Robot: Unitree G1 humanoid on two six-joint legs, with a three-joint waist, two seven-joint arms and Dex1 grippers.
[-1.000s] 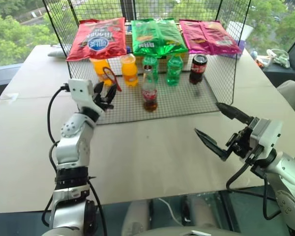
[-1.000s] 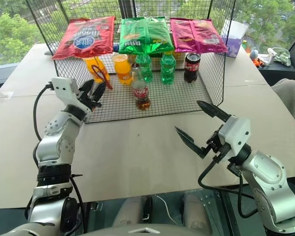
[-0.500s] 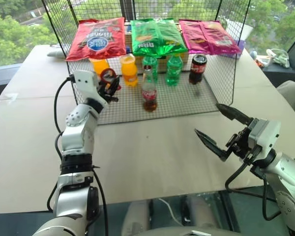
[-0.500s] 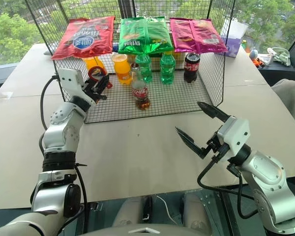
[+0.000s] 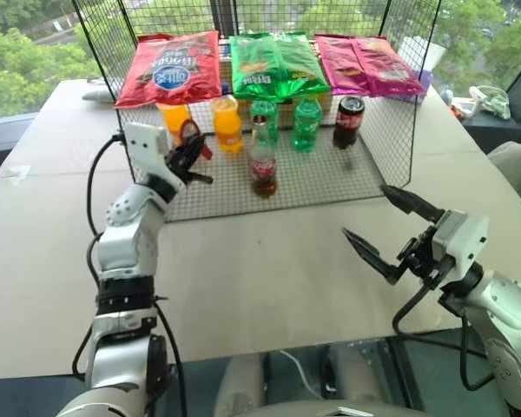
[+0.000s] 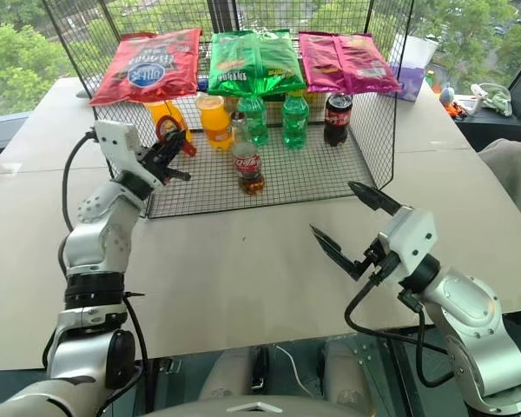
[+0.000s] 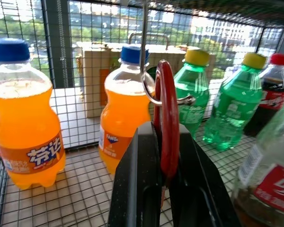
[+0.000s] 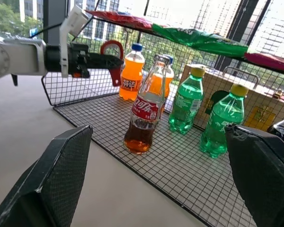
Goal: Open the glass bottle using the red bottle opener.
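Red bottle opener (image 7: 168, 127) sits clamped in the left end effector (image 5: 194, 156), its loop still on a wire hook (image 7: 149, 92) inside the mesh rack (image 5: 330, 178). Just beside stands the glass bottle (image 5: 262, 161), partly filled with cola. Right end effector (image 5: 384, 228) hovers spread wide above the counter (image 5: 269, 278).

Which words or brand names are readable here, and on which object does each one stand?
"芬达" in white: orange soda bottle.
White script on the red band of the glass bottle: looks like the Chinese cola logo, not fully readable.
Print on the three snack bags: too blurred to read.
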